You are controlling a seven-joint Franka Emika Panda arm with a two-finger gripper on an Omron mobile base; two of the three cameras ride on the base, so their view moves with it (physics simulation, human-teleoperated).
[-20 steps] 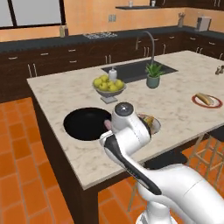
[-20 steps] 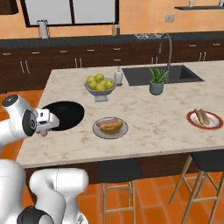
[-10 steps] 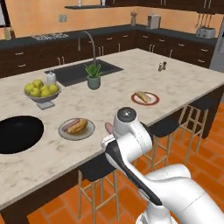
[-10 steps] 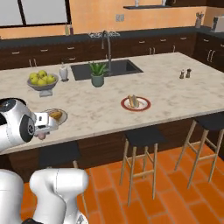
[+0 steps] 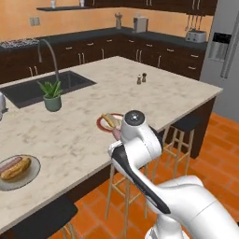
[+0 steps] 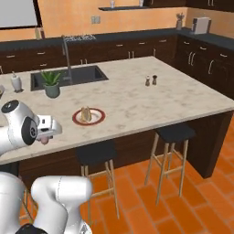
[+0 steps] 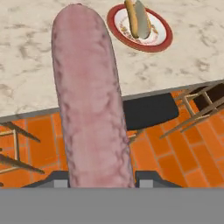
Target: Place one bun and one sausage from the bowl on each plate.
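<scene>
So right now my jaws (image 7: 101, 183) are clamped on the last sausage (image 7: 89, 100), which sticks straight out ahead of me in the hand view like a big pink log. I'm hanging out past the counter (image 5: 154, 88) edge, over the orange floor (image 6: 183, 201) and the stools (image 6: 171, 135), not over the marble yet.

The red-rimmed plate (image 7: 139, 27) is up at about 1 o'clock in the hand view, a little way in from the counter edge. It already has a bun (image 7: 131, 17) on it, and that bun looks propped up on its side rather than lying flat. The other plate (image 5: 18, 170), the grey one, sits way over at 8 o'clock in the left base view with its bun and sausage already on board, so that one looks finished.

What worries me:

- I'm only holding one end of the sausage. Most of its length sticks out unsupported, so a quick swing could make it pivot or slide out, and from here it'd land on the floor, not the counter.
- The plate is small and the bun takes up a good chunk of it. If I come in low, the far tip of the sausage could knock that tilted bun off the rim.
- It's a smooth round thing. Let go from too high and I reckon it rolls right off the plate.
- The plate sits close to the edge, so a roll toward me ends up under the stools.
</scene>
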